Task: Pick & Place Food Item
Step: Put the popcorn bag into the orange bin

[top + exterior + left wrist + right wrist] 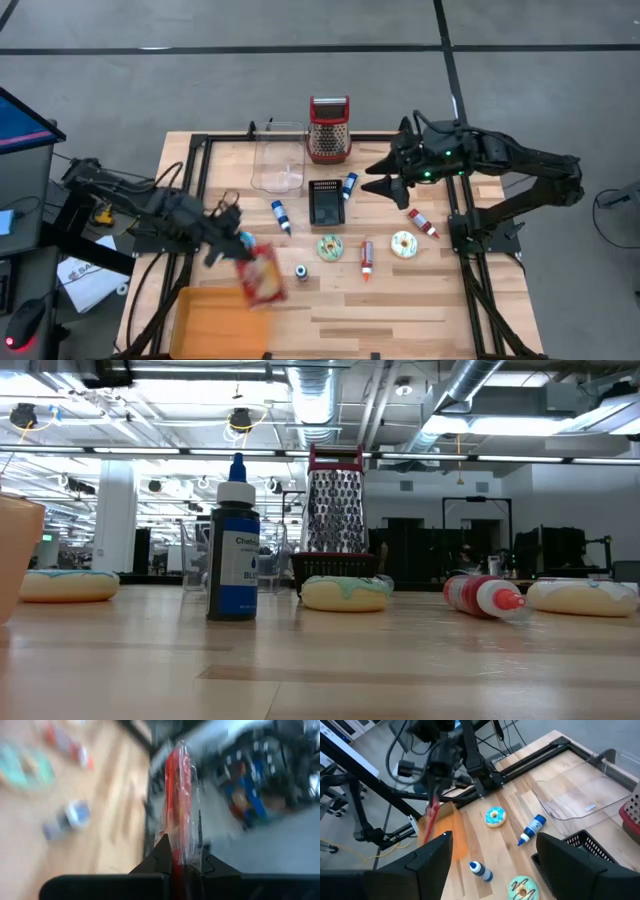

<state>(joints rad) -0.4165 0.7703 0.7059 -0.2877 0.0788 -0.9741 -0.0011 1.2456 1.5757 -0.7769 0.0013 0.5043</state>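
A red snack bag [262, 277] in clear wrap is in my left gripper [238, 248], which is shut on it at the table's near left, beside the far right corner of an orange tray [205, 325]. The right wrist view shows the bag [431, 817] hanging over the tray's edge [457, 837]. My right gripper [385, 178] hovers open and holds nothing above the table's far right, near the black basket [326, 202]. My left gripper pinches one end of the bag [180, 862] between its two fingers, seen edge-on in the left wrist view. The fingers slant downward from the table's left. The bag [180, 795] reaches out past the fingertips and hangs clear of the table.
A clear container [278, 158] and a grater [329, 128] stand at the far edge. Donuts [330, 247] [404, 243], blue bottles [281, 216] [350, 185], red bottles [367, 258] [422, 222] and a small bottle [302, 271] lie mid-table.
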